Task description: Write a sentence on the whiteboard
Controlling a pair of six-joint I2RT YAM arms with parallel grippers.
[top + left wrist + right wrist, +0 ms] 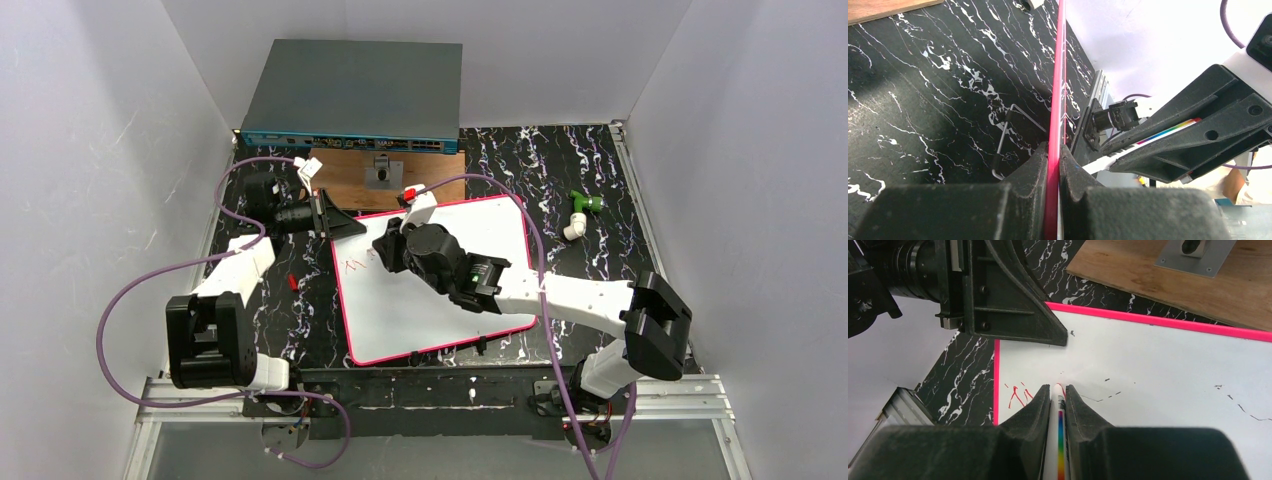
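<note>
The whiteboard [420, 320] is tilted up over the black marbled table, its pink-red rim [1058, 75] running edge-on through the left wrist view. My left gripper [335, 225] [1053, 147] is shut on that rim at the board's far left corner. My right gripper [385, 250] [1058, 390] is shut on a white marker with a rainbow stripe [1060, 430], whose tip touches the board. The sentence is only a few red strokes [1018, 396] [355, 265] beside the tip, near the board's left edge. Part of the writing is hidden behind the right fingers [1035, 405].
A brown wooden board [345, 175] [1173, 280] with a metal fitting [380, 172] lies behind the whiteboard, and a grey switch box [355, 95] behind that. Green [585, 202] and white [572, 228] small parts sit at the right. A small red piece [291, 282] lies left of the board.
</note>
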